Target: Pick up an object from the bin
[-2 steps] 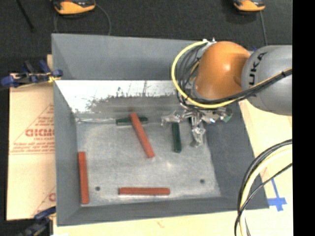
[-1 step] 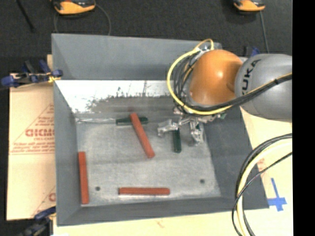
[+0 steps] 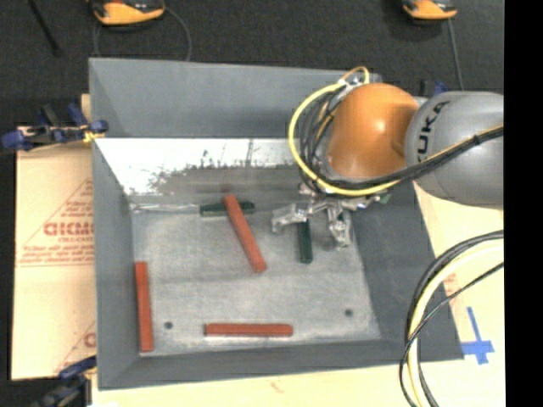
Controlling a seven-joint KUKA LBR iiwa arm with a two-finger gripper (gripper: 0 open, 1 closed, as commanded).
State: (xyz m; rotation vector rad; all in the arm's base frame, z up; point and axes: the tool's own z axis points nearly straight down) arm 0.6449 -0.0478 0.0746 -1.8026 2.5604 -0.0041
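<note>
Gripper (image 3: 314, 225) above green stick (image 3: 304, 248), open floor (image 3: 335, 288) around

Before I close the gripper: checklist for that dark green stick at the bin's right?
1. The gripper is centred on the dark green stick: ok.
2. Its fingers are spread on either side of the stick: ok.
3. Stick already clamped: not ok, there are gaps on both sides.
4. The nearest neighbour, the red-brown stick, lies apart: ok.
5. Fingertips low enough to grip: cannot tell.

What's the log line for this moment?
gripper: open | over: green stick, bin's right | nearest other: slanted red stick, to its left
</note>
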